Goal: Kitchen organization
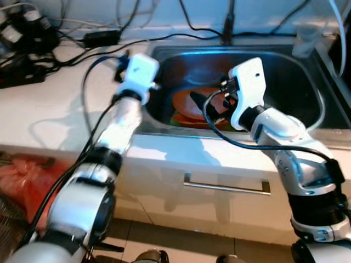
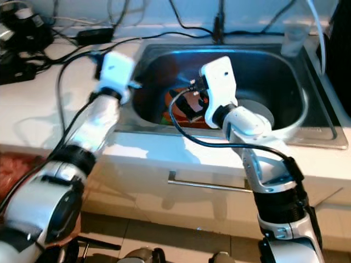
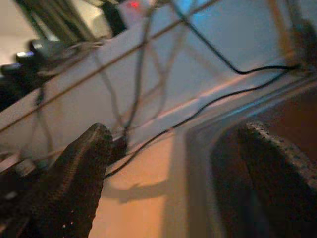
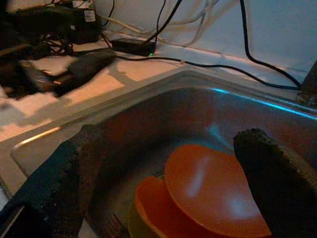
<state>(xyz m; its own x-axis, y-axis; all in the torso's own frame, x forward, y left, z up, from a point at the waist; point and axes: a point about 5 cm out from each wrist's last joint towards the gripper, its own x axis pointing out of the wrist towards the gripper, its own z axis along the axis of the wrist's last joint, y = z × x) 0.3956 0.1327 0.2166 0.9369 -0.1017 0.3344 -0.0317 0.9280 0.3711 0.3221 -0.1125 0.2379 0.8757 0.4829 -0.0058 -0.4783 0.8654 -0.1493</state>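
Orange plates (image 4: 208, 193) lie stacked in the bottom of the steel sink (image 1: 296, 82), directly below and just ahead of my right end effector (image 4: 173, 168). That end effector hangs over the basin with its two black fingers (image 4: 275, 181) spread wide and nothing between them; in the right wrist view the top plate sits in the gap between the fingers, apart from both. A smaller orange plate (image 4: 148, 203) peeks out from under the near edge of the top one, and something green-yellow (image 1: 178, 119) shows beneath the stack, too dim for me to name. Tines of a fork (image 4: 115, 228) seem to lie beside the stack, close to the near wall of the sink.

My left end effector (image 3: 173, 173) hovers over the sink's left rim, where the basin meets the white bench (image 1: 49, 109). Its fingers (image 3: 74, 178) are also spread apart and hold nothing; one is over the bench, the other over the dark inside of the basin. Black cables (image 1: 109, 52) run across the bench beyond it toward a black power brick (image 1: 101, 37) near the wall. Below both end effectors, the cabinet front carries a metal drawer handle (image 1: 227, 186). A red bag (image 1: 24, 175) sits low beside my left arm.
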